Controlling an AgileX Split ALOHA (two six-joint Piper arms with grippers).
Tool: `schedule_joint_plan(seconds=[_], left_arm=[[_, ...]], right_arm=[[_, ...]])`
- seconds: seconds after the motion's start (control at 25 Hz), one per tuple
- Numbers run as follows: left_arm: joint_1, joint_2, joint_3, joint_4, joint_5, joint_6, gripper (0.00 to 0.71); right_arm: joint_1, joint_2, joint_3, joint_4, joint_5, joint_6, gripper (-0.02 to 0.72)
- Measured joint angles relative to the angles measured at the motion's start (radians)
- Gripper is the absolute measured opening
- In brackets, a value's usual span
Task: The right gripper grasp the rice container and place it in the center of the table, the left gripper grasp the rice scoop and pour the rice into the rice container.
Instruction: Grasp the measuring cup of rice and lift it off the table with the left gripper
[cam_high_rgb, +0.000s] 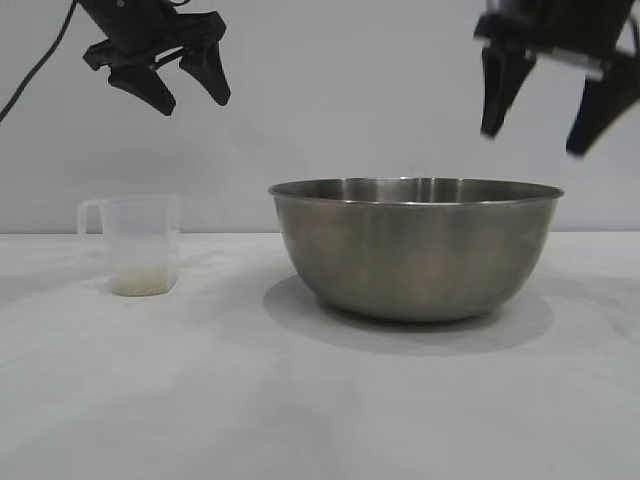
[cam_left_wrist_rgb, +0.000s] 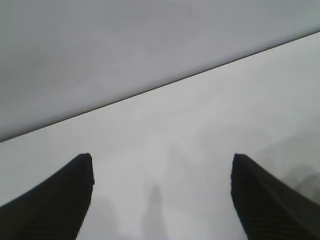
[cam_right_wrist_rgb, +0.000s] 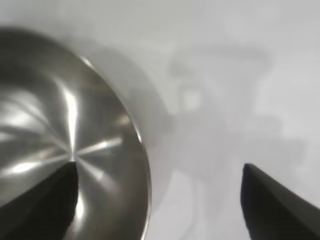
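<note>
The rice container (cam_high_rgb: 415, 248), a large steel bowl, stands on the white table (cam_high_rgb: 300, 400) a little right of centre. My right gripper (cam_high_rgb: 535, 135) hangs open just above its right rim, holding nothing. In the right wrist view the rice container's rim (cam_right_wrist_rgb: 142, 150) runs between the spread fingers of the right gripper (cam_right_wrist_rgb: 160, 197). The rice scoop (cam_high_rgb: 135, 243), a translucent cup, stands at the left with its handle pointing left and a thin layer of rice (cam_high_rgb: 140, 283) in its bottom. My left gripper (cam_high_rgb: 195, 98) hovers open high above the scoop; the left wrist view shows the left gripper (cam_left_wrist_rgb: 162, 187) over bare table.
A plain grey wall (cam_high_rgb: 340, 90) backs the table. White tabletop stretches in front of the bowl and the cup, and a gap lies between them.
</note>
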Motion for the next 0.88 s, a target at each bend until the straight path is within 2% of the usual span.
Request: schedule_joint_plan(seconds=[0.12,0.2,0.28,0.36,0.64,0.88], left_arm=[[-0.001,0.000,0.000,0.000,0.016,0.000,0.517],[-0.001,0.000,0.000,0.000,0.016,0.000,0.517],[-0.001,0.000,0.000,0.000,0.016,0.000,0.517],[-0.001,0.000,0.000,0.000,0.016,0.000,0.517],[-0.001,0.000,0.000,0.000,0.018,0.000,0.517],[-0.001,0.000,0.000,0.000,0.020,0.000,0.517]], right_arm=[[-0.005,-0.181,0.263,-0.003,-0.171,-0.004,0.552],[-0.005,-0.303,0.390,-0.003,-0.226,-0.006,0.552],[-0.005,-0.439,0.479,-0.003,-0.231,-0.013,0.552],[-0.005,-0.554,0.534,-0.003,-0.191,-0.018,0.552],[-0.005,-0.885,0.626,-0.009,0.103,-0.029,0.552],[-0.005,-1.064,0.689,-0.021,0.248,0.019,0.552]])
